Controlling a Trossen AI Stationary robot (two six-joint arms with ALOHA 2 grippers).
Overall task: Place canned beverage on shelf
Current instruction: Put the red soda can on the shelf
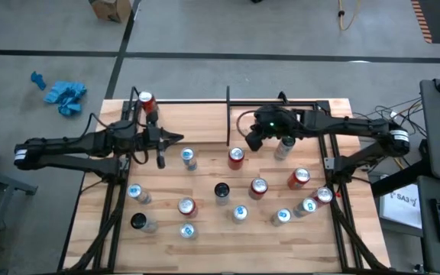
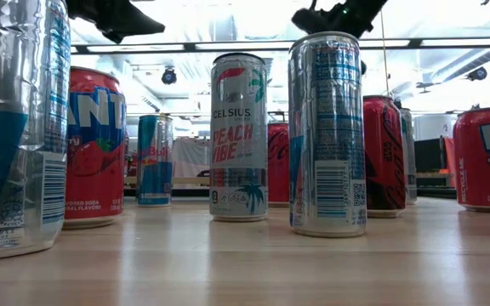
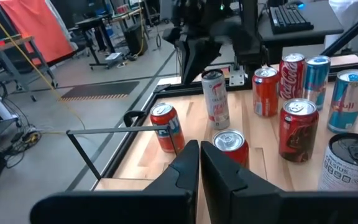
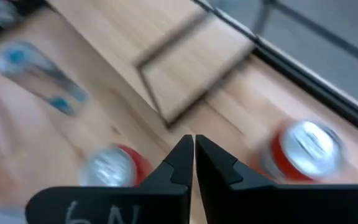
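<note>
Cans crowd the wooden table, more than a dozen standing upright across its middle and near half, and one red can already stands in the shelf, the narrow black-framed bay along the far edge, tucked into its left corner. So the shelf has plenty of floor left beside it. Left gripper hovers just in front of that bay, fingers pressed together and holding nothing, pointing toward the middle of the table. Right gripper hangs over the far middle, above a red can and beside a silver can, its fingers closed and empty too. My guess: neither arm has chosen a can yet, and each must spread its fingers before it can pick one.
</note>
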